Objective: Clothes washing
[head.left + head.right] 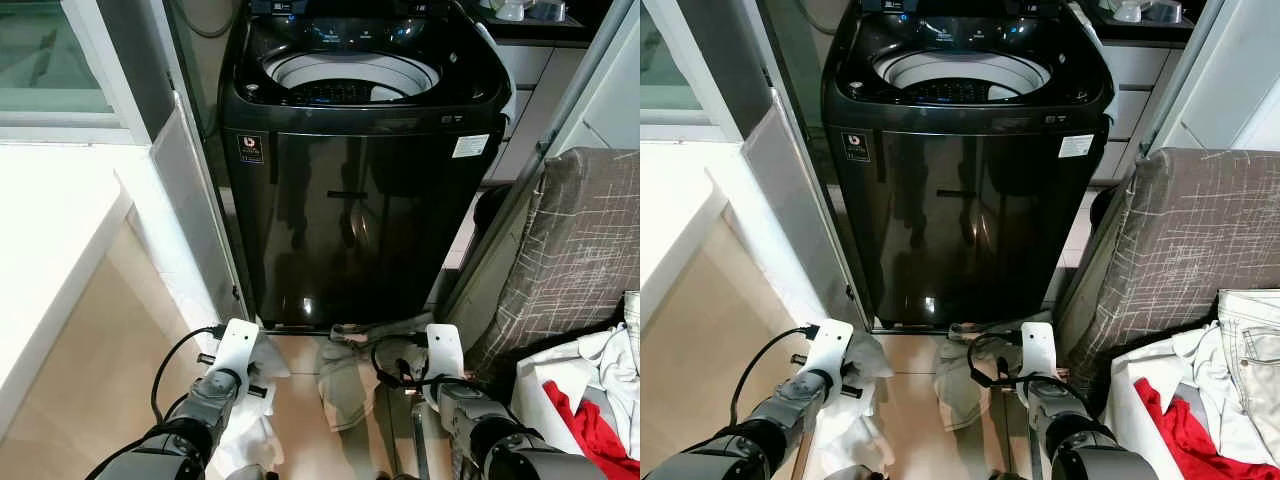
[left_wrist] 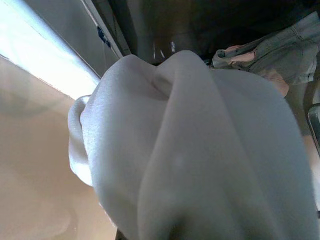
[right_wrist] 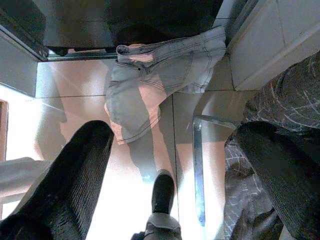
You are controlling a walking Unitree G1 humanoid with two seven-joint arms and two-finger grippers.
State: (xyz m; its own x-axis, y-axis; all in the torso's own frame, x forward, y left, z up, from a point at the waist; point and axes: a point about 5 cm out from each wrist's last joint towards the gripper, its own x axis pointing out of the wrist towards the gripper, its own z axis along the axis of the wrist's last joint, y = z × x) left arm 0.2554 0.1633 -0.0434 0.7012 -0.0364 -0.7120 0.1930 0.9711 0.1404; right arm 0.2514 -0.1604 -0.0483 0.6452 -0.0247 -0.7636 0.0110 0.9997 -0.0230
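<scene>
While the left gripper (image 1: 250, 385) grips a bunched white cloth (image 2: 200, 150) low over the floor, the right gripper (image 3: 170, 165) hangs with its 2 fingers (image 3: 75, 170) spread apart, holding nothing, above pale denim shorts (image 3: 160, 80) lying before the open-topped black washing machine (image 1: 360, 160).

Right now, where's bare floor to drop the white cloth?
Bare tan floor lies between the two grippers. Crowded ahead: jeans lie at the washing machine foot, and a clothes heap sits right.
</scene>
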